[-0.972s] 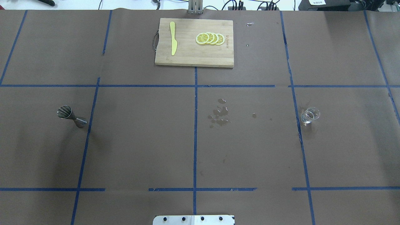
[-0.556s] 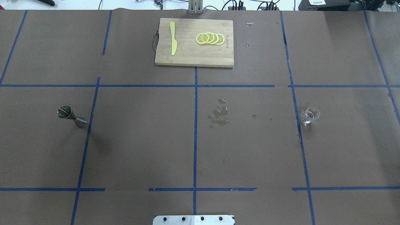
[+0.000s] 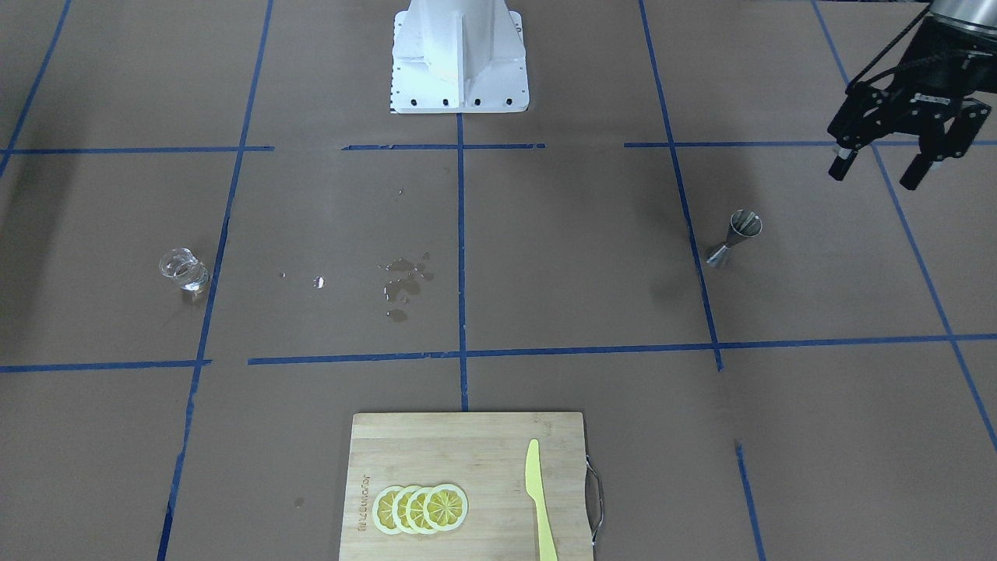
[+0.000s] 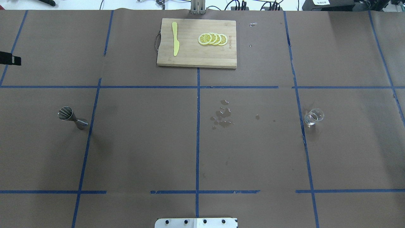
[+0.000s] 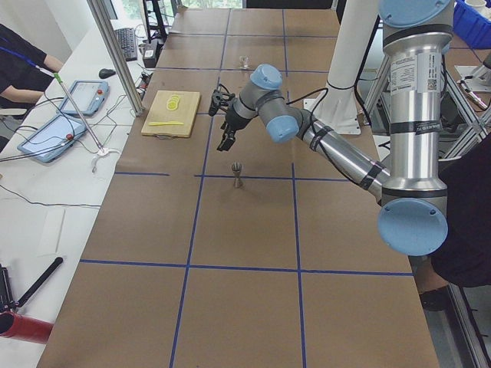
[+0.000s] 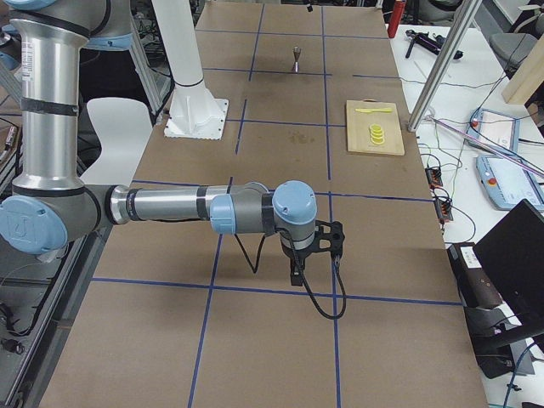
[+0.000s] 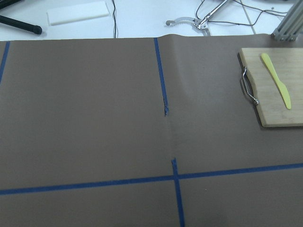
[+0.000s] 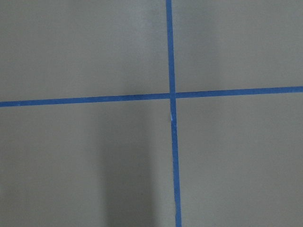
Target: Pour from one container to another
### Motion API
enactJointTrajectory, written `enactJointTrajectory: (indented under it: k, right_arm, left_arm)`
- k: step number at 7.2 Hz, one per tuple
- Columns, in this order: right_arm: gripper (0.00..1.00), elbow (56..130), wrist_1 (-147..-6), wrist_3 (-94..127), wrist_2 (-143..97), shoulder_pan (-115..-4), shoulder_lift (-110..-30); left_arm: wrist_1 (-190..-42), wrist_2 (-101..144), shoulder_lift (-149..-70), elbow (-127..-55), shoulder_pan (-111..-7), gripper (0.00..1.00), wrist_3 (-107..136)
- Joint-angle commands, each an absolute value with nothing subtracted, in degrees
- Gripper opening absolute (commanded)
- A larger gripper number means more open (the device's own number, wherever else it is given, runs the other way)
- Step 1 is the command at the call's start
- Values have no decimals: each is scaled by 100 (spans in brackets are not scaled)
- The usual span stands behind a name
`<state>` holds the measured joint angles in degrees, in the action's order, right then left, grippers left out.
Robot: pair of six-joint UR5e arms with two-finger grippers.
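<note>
Left gripper [image 3: 871, 176]: fingers [image 3: 839, 165] spread, empty, above the table [image 4: 142, 142], near the jigger [image 3: 732, 238] but not touching it.
Right gripper [image 6: 313, 259]: low over the table; finger state cannot be told.
Jigger: upright, left side.
Glass [image 3: 183, 271]: upright, right side, well apart from the jigger.
Droplets [image 4: 223, 115]: between the two.

Jigger [image 4: 70, 116] at robot's left, glass [image 4: 313, 117] at right, spill [image 4: 223, 115] between (nearer glass); cutting board [image 4: 193, 57] beyond, knife [image 4: 175, 38] and lemon slices [image 4: 212, 39] on it.

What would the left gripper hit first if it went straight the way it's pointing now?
Probably bare table paper near blue tape; the left gripper points downward and the jigger sits off its line.
</note>
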<state>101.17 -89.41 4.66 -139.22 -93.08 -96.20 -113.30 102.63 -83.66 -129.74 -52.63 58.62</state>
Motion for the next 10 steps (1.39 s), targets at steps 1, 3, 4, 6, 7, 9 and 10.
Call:
enactJointTrajectory:
  k: [1,3,4,6,7,9,10]
  right_arm:
    - [100,10151,-8930,605,-14185,-9308,-9624]
    - [100,10640,-8947,1314,-14134,-9142,-9624]
    - [100,10948,-8939,1901,-14037,-8923,-9659]
    - [100,11704,-8947,2965,-13650,-8239,-9782]
    - [100,12072,-8947,3441,-13649,-7974,-9904]
    - [100,12610,-8947,4258,-13405,-7413,-10054]
    - [100,12778,-8947,4558,-13264,-7148,-10063]
  left_arm:
    - [-11817,8289,-7642,-13219,-3446,100,7376]
    - [-11989,6468,-7269,-13184,-1774,100,8607]
    - [-11779,5755,-7260,-13010,-1271,100,8979]
    - [-11584,4524,-7382,-12274,-749,100,9569]
    - [-11575,4117,-7592,-11826,-677,100,9771]
    - [-11540,3518,-8110,-11096,-659,100,9809]
    - [-11531,3272,-8243,-10822,-659,100,9817]
